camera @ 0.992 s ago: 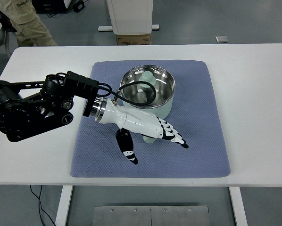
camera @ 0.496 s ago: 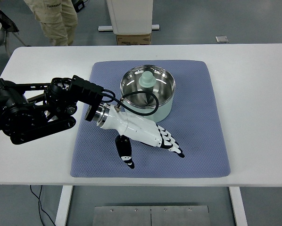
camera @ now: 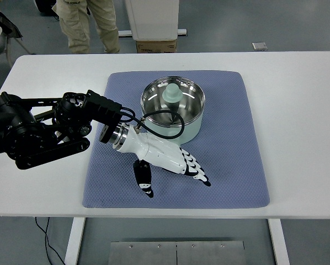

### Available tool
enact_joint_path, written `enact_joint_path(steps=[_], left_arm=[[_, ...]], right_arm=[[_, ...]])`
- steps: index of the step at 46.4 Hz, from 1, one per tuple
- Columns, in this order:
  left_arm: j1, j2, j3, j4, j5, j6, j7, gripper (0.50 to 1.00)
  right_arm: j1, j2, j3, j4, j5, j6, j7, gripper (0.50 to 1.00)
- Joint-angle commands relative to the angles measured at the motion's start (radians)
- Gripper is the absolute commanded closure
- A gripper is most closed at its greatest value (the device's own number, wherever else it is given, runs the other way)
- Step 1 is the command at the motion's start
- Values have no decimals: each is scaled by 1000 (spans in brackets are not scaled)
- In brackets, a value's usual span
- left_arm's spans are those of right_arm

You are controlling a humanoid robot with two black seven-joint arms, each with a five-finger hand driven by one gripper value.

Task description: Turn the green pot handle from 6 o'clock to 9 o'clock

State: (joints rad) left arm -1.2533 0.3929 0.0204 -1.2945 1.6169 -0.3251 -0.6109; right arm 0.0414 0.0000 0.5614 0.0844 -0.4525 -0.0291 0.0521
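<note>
**A:** What does everything sit on?

**B:** A white table [camera: 297, 110], and on it a blue-grey textured mat [camera: 237, 143] that covers the middle and runs close to the table's near edge. Past the far edge there is grey floor, a white pedestal with a cardboard box [camera: 156, 46] at its foot, and a person [camera: 88, 22] standing by the far-left corner, seen only from the waist down.

**A:** And the pot?

**B:** The green pot [camera: 174, 108] stands upright on the far half of the mat, nearer the mat's far edge than its near one. The inside is shiny steel, and a pale green knobbed piece shows within it. I cannot make out the handle; the hand and its black cable cover the pot's near side.

**A:** Which hand?

**B:** The left hand [camera: 168, 160], its black arm coming in over the table's left edge. It lies low over the mat just on the near side of the pot, fingers [camera: 195, 168] stretched out and pointing toward the near-right corner, thumb splayed toward the near edge. They grasp nothing.

**A:** Room to move?

**B:** The mat's right third is bare, as is the table to the right of it. On the left, the arm crosses the middle of the strip between the mat and the table's left edge. The near strip of table is narrow.
</note>
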Motion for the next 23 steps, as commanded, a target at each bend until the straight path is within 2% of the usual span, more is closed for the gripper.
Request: enact_joint_path(steps=[1,23], left_arm=[[-1,-3,3,1,6,0,0,500],[-3,-14,9,23,34,1,0,500]], right_arm=[[0,0,0,0,0,0,0,500],[0,0,0,0,0,0,0,500]])
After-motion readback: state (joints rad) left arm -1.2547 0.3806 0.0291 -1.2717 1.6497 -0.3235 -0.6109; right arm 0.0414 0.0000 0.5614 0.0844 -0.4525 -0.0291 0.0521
